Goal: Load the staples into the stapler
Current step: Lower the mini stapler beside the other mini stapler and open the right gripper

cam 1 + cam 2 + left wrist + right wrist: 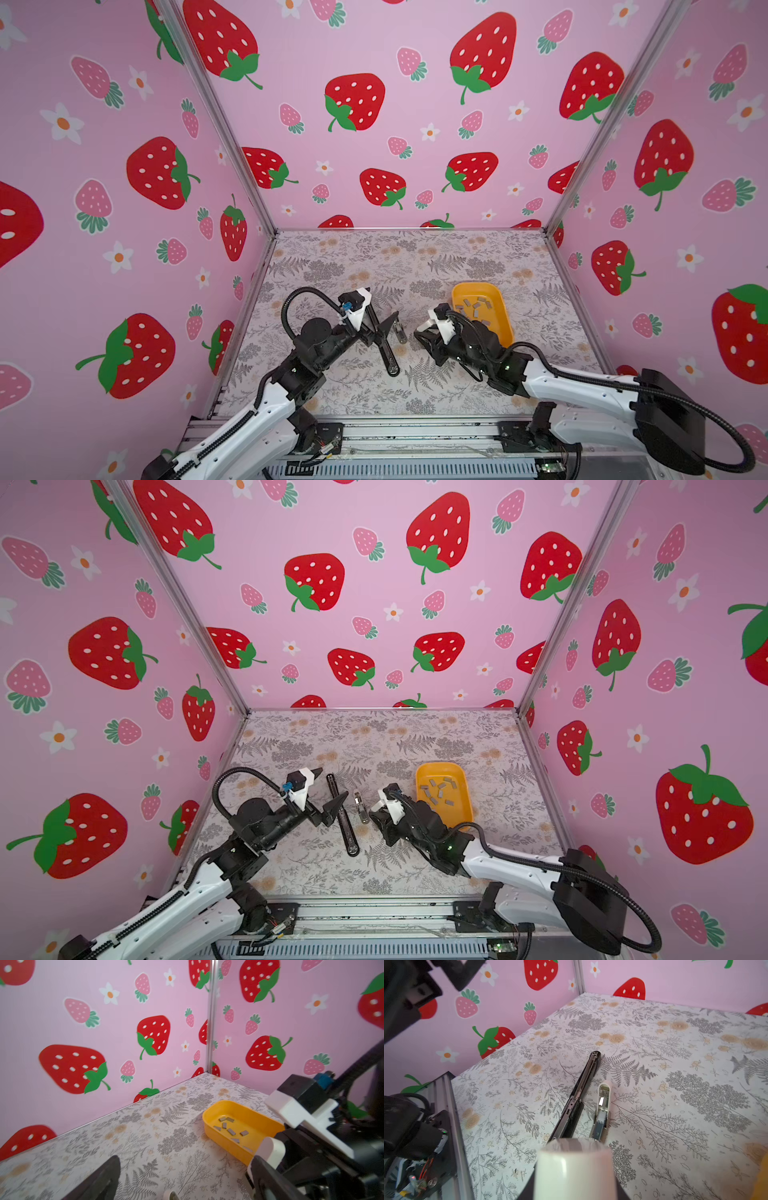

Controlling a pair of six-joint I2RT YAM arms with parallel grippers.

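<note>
A black stapler [388, 357] [347, 833] lies opened out flat on the table, its metal channel [583, 1082] facing up. Beside it is a small white stapler [361, 810] [602, 1105], also opened. My right gripper [575, 1178] [379, 812] is shut on a separate white object [272, 1151]. My left gripper [328, 787] [181, 1180] hovers open over the black stapler's far half, nothing between its fingers. The staples [473, 307] [440, 789] [230, 1131], several short grey strips, lie loose in a yellow tray [478, 284] [224, 1142].
The yellow tray [440, 764] stands just behind my right wrist, near the right wall. Pink strawberry-print walls close in the left, back and right sides. An aluminium rail [374, 432] runs along the front edge.
</note>
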